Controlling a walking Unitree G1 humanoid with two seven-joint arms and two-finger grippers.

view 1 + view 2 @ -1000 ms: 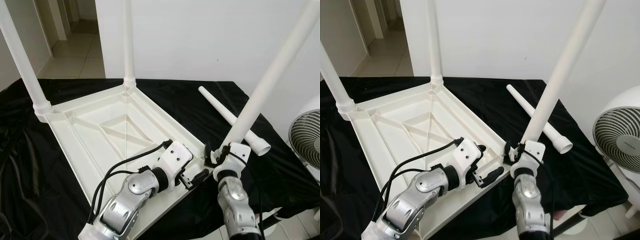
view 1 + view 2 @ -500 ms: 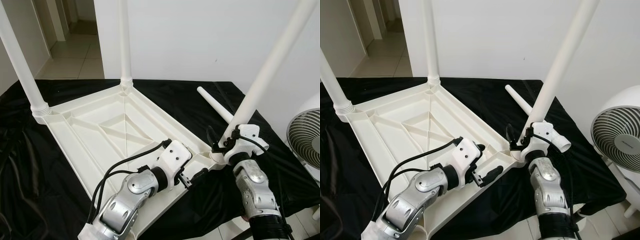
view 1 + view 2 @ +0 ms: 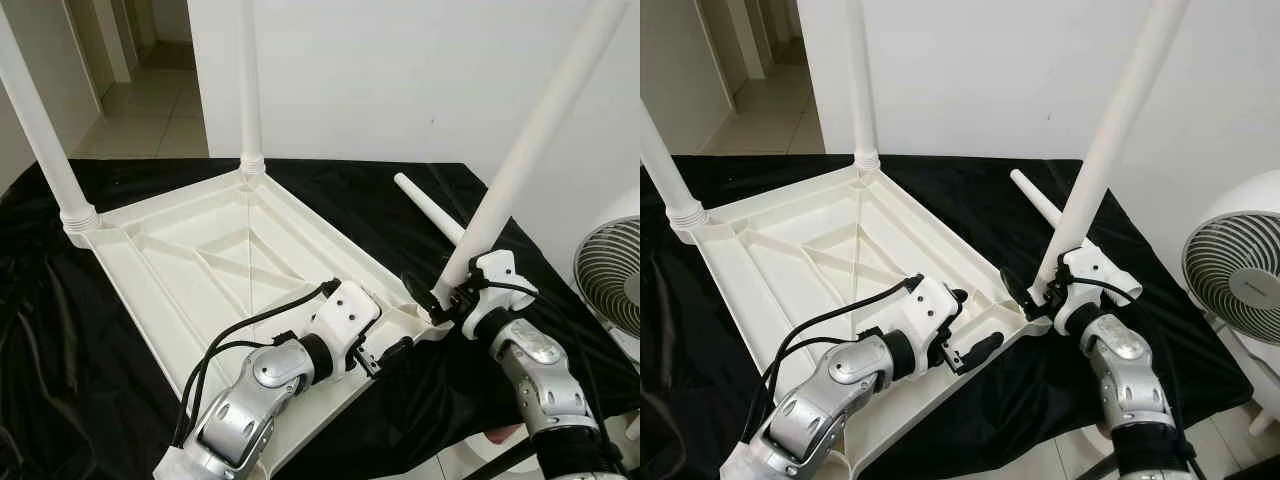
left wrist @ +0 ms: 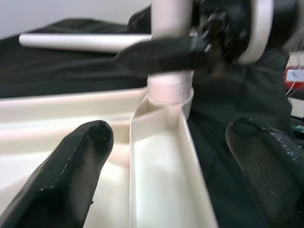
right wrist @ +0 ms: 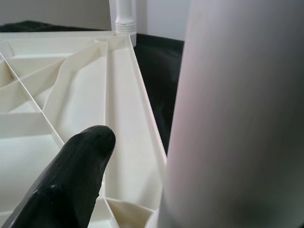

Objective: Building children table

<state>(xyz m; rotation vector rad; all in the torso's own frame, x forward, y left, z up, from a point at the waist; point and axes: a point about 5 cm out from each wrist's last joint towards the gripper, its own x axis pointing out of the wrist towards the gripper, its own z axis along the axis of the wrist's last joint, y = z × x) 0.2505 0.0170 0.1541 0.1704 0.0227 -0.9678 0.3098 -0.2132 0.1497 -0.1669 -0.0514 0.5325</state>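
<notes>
The white plastic tabletop (image 3: 210,270) lies upside down on a counter (image 3: 60,380) draped in black cloth. Two legs stand upright in its far corners: one at the far-left corner (image 3: 40,130), one at the far corner (image 3: 250,90). A third leg (image 3: 520,160) leans in the near-right corner socket (image 4: 168,92), tilted to the right. The right gripper (image 3: 440,290) has its jaws open round the base of this leg, just above the socket. The left gripper (image 3: 385,352) rests at the tabletop's near edge beside that corner; its fingers (image 4: 76,166) are spread wide, gripping nothing. A fourth leg (image 3: 440,215) lies loose on the cloth beyond the right gripper. A fan (image 3: 610,275) stands to the right.
</notes>
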